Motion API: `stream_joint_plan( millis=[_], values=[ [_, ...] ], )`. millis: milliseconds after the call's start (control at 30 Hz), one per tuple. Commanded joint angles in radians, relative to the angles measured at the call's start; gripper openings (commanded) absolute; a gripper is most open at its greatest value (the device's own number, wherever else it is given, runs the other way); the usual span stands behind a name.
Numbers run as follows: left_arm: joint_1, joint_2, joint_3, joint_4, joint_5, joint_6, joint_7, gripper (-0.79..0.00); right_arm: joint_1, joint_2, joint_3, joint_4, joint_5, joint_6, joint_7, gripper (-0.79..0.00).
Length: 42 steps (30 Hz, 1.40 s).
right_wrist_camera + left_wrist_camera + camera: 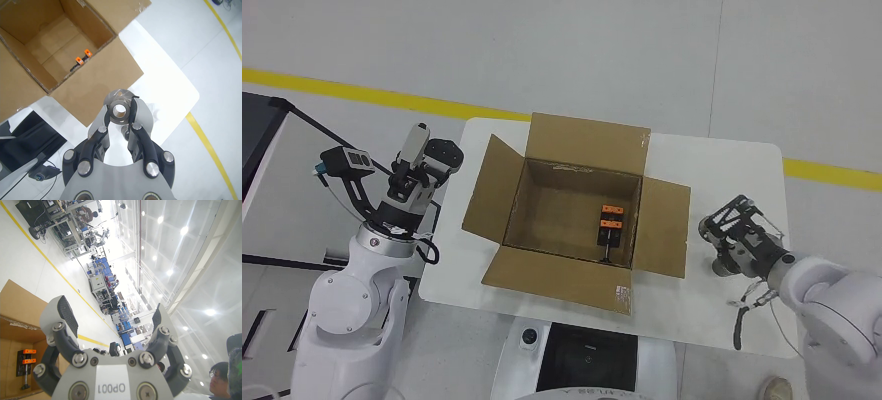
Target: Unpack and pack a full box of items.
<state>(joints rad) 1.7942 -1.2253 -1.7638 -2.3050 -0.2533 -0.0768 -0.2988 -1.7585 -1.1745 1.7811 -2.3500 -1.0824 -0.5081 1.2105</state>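
An open cardboard box (504, 200) stands mid-table with all flaps folded out. On its floor, near the right wall, lies a black vise with orange jaws (609, 232), also seen in the left wrist view (25, 366) and the right wrist view (81, 59). My right gripper (119, 113) is over the table right of the box (24, 72), shut on a silver metal flange part (119, 110). From the top the right gripper (732, 235) sits beside the box's right flap. My left gripper (113, 317) is raised left of the box (17, 306), tilted upward, open and empty; from above it (427, 155) shows there.
The white table (712, 170) has bare surface to the right and behind the box. Its left strip beside the left arm is narrow. Yellow floor tape (362, 95) runs behind the table. A person's head (217, 374) shows at the edge of the left wrist view.
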Motion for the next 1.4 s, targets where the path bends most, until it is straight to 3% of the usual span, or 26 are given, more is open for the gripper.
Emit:
stream_joint_plan(
  millis=[0,267,567,833,1367],
  values=[
    [0.0,0.0,0.0,0.0,0.0,0.0,0.0,0.0,-0.051,0.001,0.038,0.0,0.004,0.0,-0.022,-0.785],
    [0.0,0.0,0.0,0.0,0.0,0.0,0.0,0.0,-0.225,0.003,0.132,0.0,-0.011,0.001,-0.11,-0.785],
    [0.0,0.0,0.0,0.0,0.0,0.0,0.0,0.0,-0.338,0.001,0.093,0.009,-0.105,0.042,-0.175,-0.785],
    [0.0,0.0,0.0,0.0,0.0,0.0,0.0,0.0,-0.331,0.002,0.03,0.118,-0.23,0.111,-0.241,-0.785],
    [0.0,0.0,0.0,0.0,0.0,0.0,0.0,0.0,-0.208,0.002,-0.109,0.362,-0.281,0.166,-0.275,-0.785]
  ],
)
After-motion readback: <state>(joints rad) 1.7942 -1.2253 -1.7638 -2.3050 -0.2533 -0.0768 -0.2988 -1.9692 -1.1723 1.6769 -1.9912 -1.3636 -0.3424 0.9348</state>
